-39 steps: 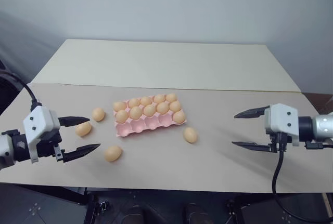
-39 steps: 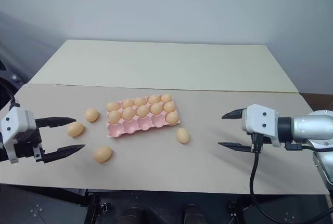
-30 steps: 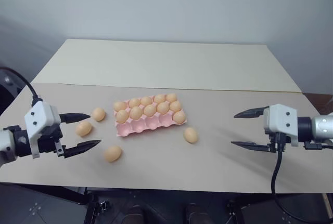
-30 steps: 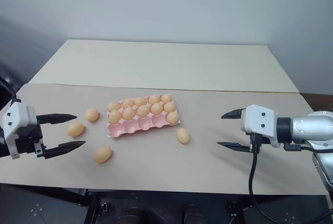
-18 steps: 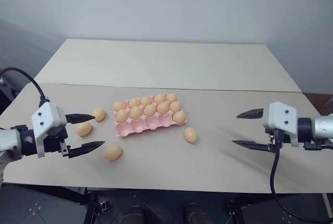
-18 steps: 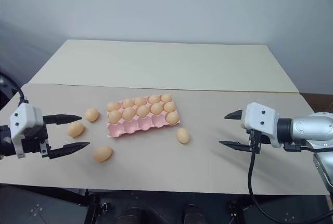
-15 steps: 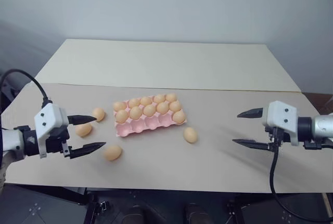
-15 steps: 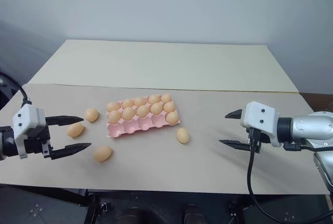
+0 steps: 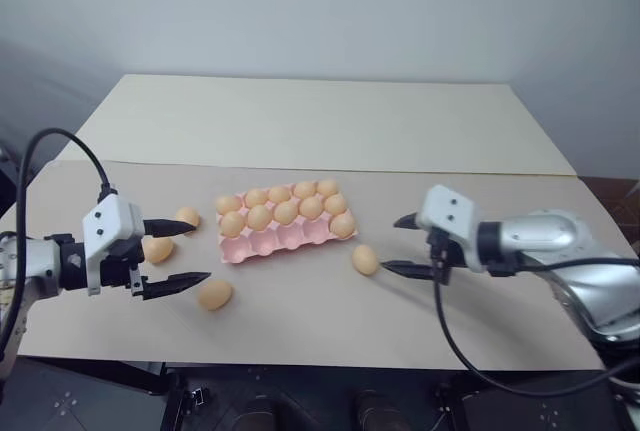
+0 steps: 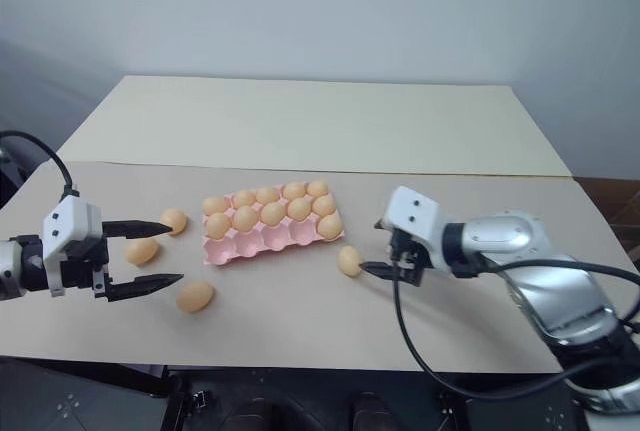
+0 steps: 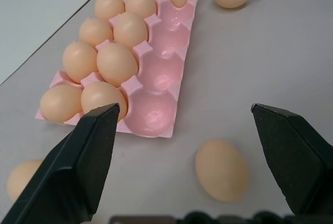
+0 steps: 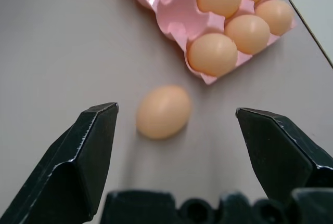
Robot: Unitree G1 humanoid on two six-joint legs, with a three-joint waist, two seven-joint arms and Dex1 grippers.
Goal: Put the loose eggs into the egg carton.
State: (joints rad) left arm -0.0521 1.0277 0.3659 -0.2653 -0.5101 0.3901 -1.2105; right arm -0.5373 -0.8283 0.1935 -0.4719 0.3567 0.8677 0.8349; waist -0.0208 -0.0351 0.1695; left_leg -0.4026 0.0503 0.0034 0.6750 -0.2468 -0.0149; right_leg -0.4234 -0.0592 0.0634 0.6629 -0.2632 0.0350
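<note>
Four loose eggs [image 9: 365, 259] lie on the surface [image 9: 300, 321] around the egg carton [image 9: 287, 222], whose near row stands mostly empty. One egg sits just off the carton's right corner, before the spread right gripper [image 9: 400, 245]. Three lie left, beside the wide-spread left gripper [image 9: 190, 251], with bare surface toward the near edge.

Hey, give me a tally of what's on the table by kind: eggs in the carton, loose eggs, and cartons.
Eggs in the egg carton: 11
Loose eggs on the table: 4, at and
Egg cartons: 1
Total: 16 things, 15 of them eggs
</note>
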